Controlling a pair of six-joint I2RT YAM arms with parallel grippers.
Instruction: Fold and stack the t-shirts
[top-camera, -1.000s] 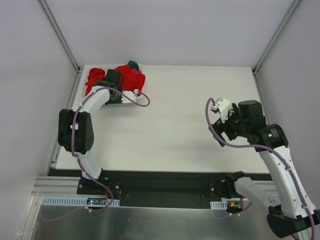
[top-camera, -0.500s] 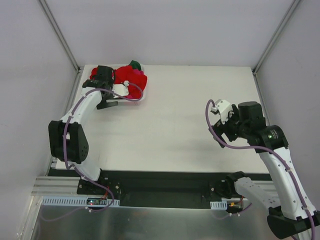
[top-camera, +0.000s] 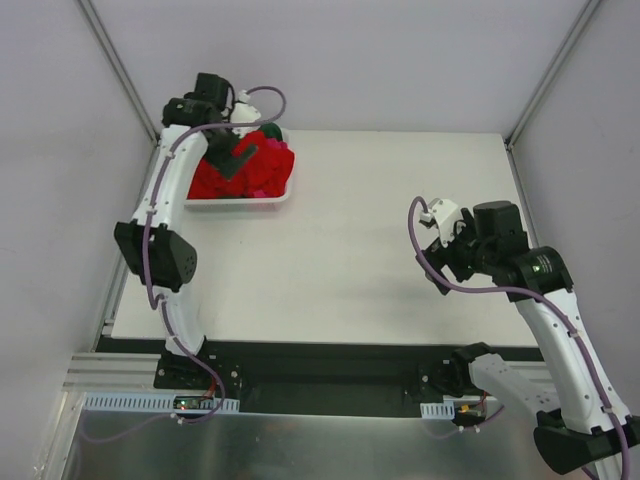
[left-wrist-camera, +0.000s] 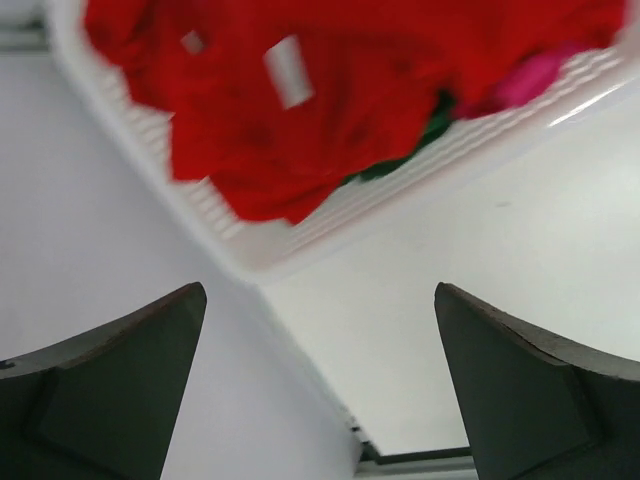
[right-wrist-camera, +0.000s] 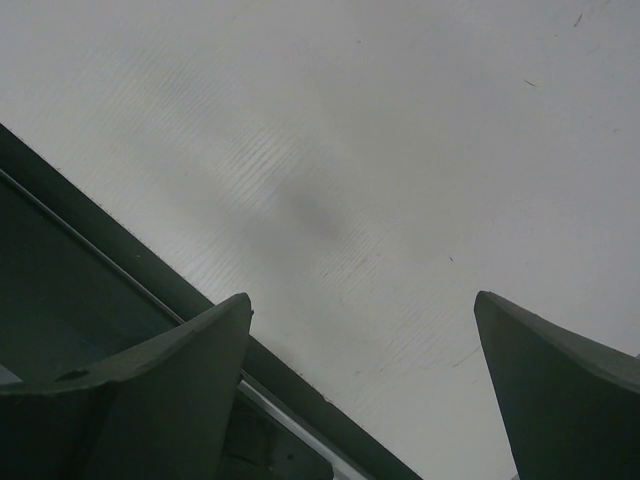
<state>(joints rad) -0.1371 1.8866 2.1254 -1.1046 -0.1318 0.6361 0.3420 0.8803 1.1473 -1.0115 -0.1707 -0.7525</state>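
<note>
Nothing folded yet: t-shirts (top-camera: 250, 172) lie heaped in the basket (top-camera: 240, 203) at 11 o'clock on the table (top-camera: 400, 200). The left claw (left-wrist-camera: 318, 295) and right claw (right-wrist-camera: 362, 300) stand apart (both empty).

The far corner of the counter (top-camera: 380, 210) is being occupied by the basket (top-camera: 240, 203), which is being filled by heaped t-shirts (top-camera: 215, 182). Room directly above the basket is being taken by the spread left tool (top-camera: 238, 160). Right of the basket, open counter is being left for passage.
</note>
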